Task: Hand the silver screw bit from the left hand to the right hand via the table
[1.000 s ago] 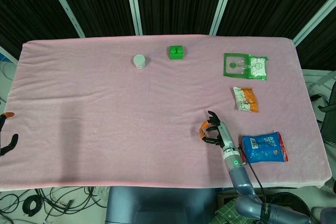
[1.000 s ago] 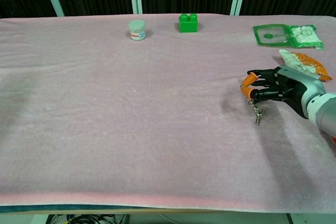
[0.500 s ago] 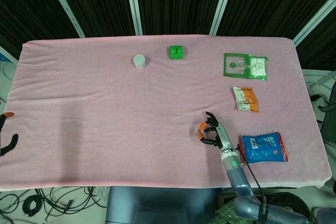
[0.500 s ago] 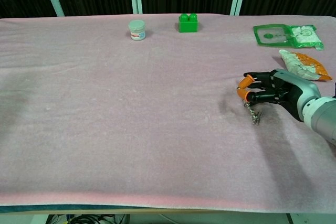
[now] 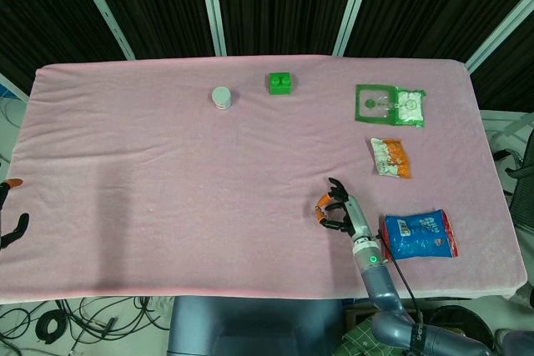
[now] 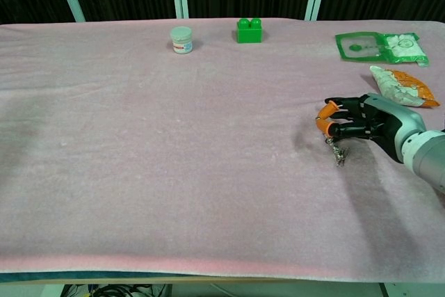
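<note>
Pink table [image 5: 167, 164] — one screw bit [image 6: 339, 152], two hands [image 6: 361, 122] [image 5: 10, 221]

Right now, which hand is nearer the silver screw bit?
Right. The right hand has its fingertips on the silver screw bit, which dangles toward the cloth. The left hand sits at the table's far left edge.

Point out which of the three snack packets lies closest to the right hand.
The blue packet, just beside the wrist of the right hand. The orange-and-white packet lies farther up the table, and the green-and-white packet is farthest.
</note>
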You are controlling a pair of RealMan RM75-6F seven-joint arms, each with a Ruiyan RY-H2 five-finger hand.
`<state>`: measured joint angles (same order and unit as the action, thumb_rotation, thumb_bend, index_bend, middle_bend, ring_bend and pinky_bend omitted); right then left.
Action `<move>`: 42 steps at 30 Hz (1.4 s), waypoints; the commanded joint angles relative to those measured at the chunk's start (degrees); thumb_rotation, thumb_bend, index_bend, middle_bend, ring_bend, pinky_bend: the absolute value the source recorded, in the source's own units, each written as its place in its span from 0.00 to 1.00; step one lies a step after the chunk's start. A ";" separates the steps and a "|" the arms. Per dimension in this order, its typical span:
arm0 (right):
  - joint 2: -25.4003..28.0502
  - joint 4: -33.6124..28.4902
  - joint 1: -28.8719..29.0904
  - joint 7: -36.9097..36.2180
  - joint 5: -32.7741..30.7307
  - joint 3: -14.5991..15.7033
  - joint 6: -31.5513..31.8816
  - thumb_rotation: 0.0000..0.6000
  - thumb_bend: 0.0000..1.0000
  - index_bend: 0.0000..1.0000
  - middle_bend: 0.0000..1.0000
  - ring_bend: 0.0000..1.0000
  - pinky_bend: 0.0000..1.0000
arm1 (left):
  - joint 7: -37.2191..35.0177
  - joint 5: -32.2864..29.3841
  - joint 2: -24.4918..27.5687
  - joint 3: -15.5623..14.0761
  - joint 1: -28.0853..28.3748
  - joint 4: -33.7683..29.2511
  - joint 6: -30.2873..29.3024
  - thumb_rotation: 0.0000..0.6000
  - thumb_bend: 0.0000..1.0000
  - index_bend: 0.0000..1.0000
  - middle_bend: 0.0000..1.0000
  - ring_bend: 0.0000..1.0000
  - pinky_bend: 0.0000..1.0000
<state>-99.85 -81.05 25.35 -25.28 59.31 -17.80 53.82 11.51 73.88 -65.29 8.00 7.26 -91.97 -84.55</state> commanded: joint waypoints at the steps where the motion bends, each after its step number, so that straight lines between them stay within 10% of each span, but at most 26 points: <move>1: 0.03 0.02 -0.11 -0.11 -0.23 -0.03 -0.13 1.00 0.37 0.66 0.04 0.09 0.32 | 0.05 0.14 -0.02 -0.02 -0.04 -0.01 -0.14 1.00 0.34 0.29 0.03 0.00 0.00; 42: 2.23 -4.29 0.27 1.89 0.17 -2.09 0.59 1.00 0.37 0.66 0.04 0.09 0.32 | -0.50 0.54 0.19 0.04 -0.28 -0.14 -0.35 1.00 0.34 0.29 0.03 0.00 0.00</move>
<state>-97.74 -85.12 25.46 -23.62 59.60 -19.79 54.39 11.01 74.42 -65.11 8.04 6.99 -92.10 -84.89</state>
